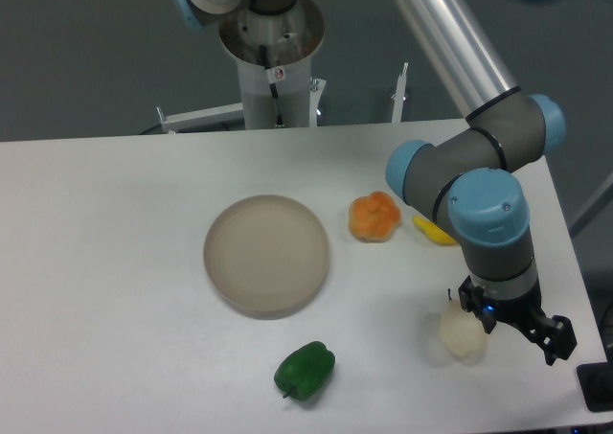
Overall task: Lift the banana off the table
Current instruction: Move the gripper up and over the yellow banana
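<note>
The banana (433,231) is small and bright yellow. It lies on the white table (115,262) just right of the orange fruit, and the arm's wrist joint hides part of it. My gripper (512,321) points down near the table's front right corner, well in front of the banana. Its jaws stand apart and hold nothing. The pale cream pear (462,334) lies on the table, well below its fingers.
A lumpy orange fruit (374,217) lies left of the banana. A round beige plate (266,254) sits mid-table. A green pepper (306,370) lies near the front edge. The robot base (273,60) stands behind the table's back edge. The table's right edge is close to the gripper.
</note>
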`<move>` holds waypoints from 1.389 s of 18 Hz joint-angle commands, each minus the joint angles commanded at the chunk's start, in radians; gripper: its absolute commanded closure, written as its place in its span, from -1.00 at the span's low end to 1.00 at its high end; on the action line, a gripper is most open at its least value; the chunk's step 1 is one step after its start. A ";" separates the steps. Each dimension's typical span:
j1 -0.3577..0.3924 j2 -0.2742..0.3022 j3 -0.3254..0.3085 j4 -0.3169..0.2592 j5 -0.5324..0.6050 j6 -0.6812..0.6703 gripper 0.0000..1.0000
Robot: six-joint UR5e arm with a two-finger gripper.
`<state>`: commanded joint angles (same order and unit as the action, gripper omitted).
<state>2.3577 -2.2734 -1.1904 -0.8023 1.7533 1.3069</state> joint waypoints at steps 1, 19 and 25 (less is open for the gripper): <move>0.000 0.002 -0.005 0.002 0.000 0.000 -1.00; 0.142 0.172 -0.201 -0.043 -0.029 0.192 -1.00; 0.265 0.268 -0.421 -0.077 -0.092 0.326 -1.00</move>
<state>2.6229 -2.0050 -1.6118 -0.8790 1.6613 1.6334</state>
